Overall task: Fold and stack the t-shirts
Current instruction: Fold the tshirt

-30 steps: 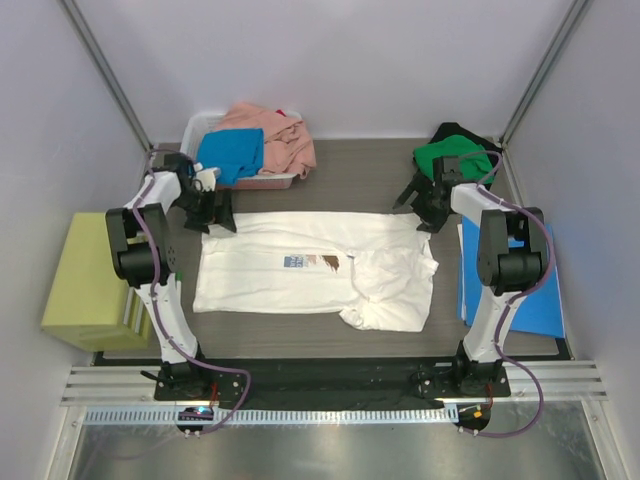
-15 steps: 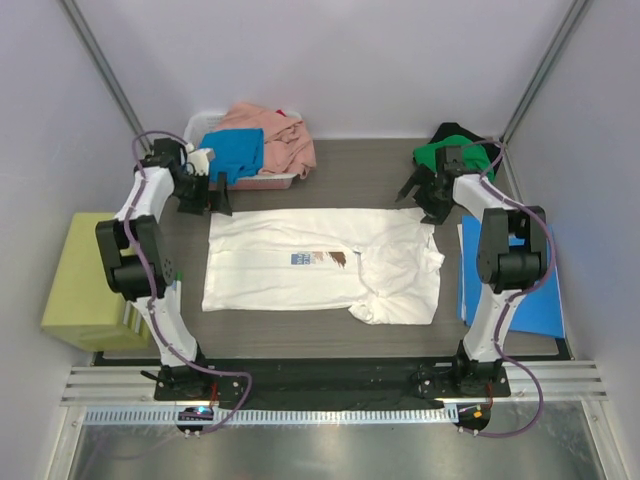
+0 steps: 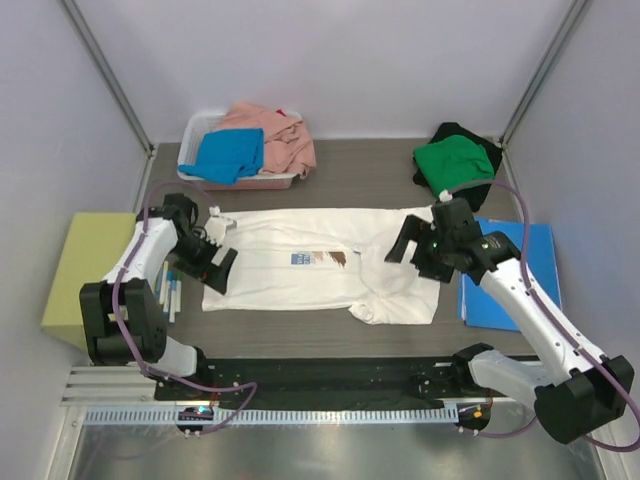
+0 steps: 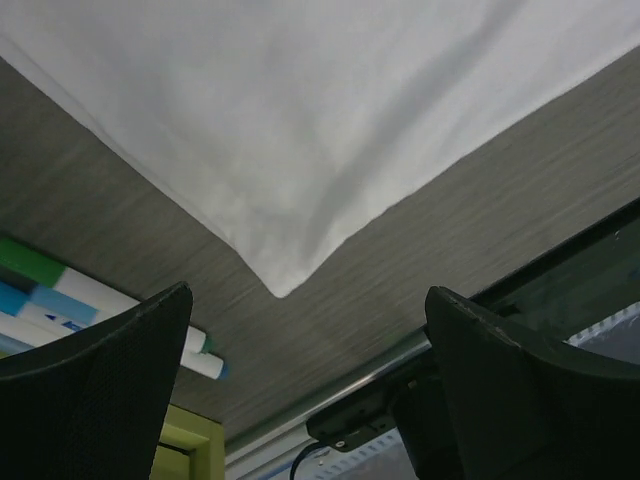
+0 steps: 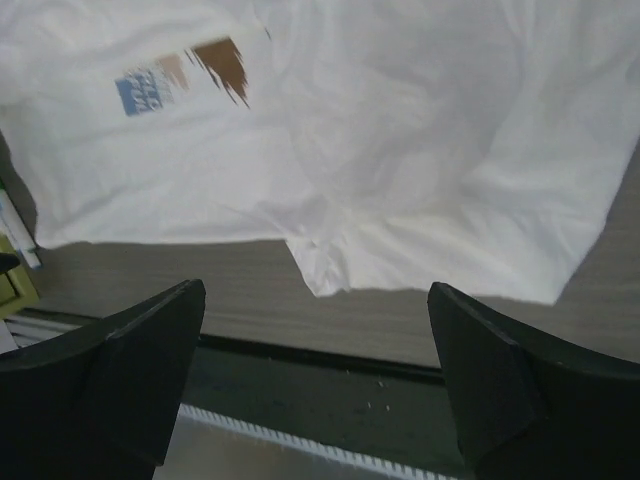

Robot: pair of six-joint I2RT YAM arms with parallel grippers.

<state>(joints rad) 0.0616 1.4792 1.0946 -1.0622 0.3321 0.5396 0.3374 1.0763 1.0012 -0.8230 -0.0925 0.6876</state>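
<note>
On the grey woodgrain table (image 3: 350, 185), the soft white t-shirt (image 3: 300, 265) is laid flat, rumpled at three o'clock. Both arms have been drawn back from twelve: the left gripper (image 3: 212, 268), jaws spread, is held over the seven-o'clock corner, the right gripper (image 3: 402, 250), also spread, over the creases. A fold seems prepared.
</note>
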